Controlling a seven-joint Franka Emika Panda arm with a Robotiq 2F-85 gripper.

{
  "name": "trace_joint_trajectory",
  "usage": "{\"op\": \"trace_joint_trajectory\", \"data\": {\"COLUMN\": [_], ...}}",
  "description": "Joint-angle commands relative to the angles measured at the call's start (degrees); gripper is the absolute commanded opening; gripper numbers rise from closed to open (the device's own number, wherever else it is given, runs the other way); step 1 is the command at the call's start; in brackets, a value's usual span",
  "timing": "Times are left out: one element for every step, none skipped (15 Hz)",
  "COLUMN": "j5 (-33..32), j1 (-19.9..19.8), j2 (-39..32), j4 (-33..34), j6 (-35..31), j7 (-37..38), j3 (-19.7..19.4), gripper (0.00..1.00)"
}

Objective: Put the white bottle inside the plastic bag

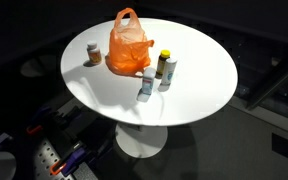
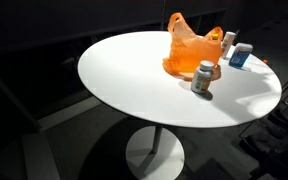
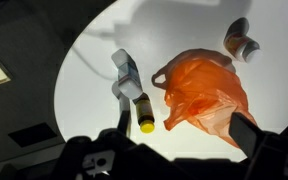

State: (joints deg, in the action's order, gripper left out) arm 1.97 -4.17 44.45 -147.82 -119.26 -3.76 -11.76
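The white bottle [image 1: 147, 85] stands upright on the round white table, in front of the orange plastic bag [image 1: 129, 42]. Both show in both exterior views, bottle [image 2: 241, 55] and bag [image 2: 192, 50]. In the wrist view the white bottle [image 3: 125, 72] is left of the bag [image 3: 204, 92]. My gripper [image 3: 182, 128] is open and empty, high above the table. Its fingers frame the bag's near edge. The gripper does not show in either exterior view.
A dark bottle with a yellow cap [image 1: 166, 68] stands next to the white bottle, also in the wrist view [image 3: 142, 112]. A grey bottle with a white cap [image 1: 93, 53] stands on the bag's other side [image 2: 203, 78]. The table rim [image 1: 84, 95] drops to dark floor.
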Motion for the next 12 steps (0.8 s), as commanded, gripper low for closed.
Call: {"op": "trace_joint_trajectory", "data": {"j5": [0.1,0.2,0.1,0.2,0.3,0.5,0.6,0.5,0.4,-0.1,-0.5,-0.7], "j1": [-0.2,0.0,0.1,0.2,0.4,0.6,0.8,1.1,1.1,1.0,0.9,0.7], "j2": [-8.5,-10.7,-12.9,-15.1,-17.2,-19.2,-21.2,-22.9,-24.6,-26.4,-28.0,-29.5], "j4": [4.6,5.5,6.2,7.1,7.8,8.6,9.3,10.0,10.7,11.3,12.0,12.6], "j6": [-1.1,-1.2,-1.5,-1.6,-1.9,-2.1,-2.3,-2.3,-2.4,-2.6,-2.5,-2.5], "j7": [-1.9,-2.7,-3.8,-5.3,-7.1,-9.0,-11.3,-13.8,-16.1,-18.2,-20.0,-21.5], "j3": [0.2,-0.2,-0.5,-0.9,-1.2,-1.5,-1.8,-2.0,-2.0,-1.9,-1.8,-1.6], "gripper": [1.0,1.0,1.0,1.0,1.0,1.0,1.0,1.0,1.0,1.0,1.0,1.0]}}
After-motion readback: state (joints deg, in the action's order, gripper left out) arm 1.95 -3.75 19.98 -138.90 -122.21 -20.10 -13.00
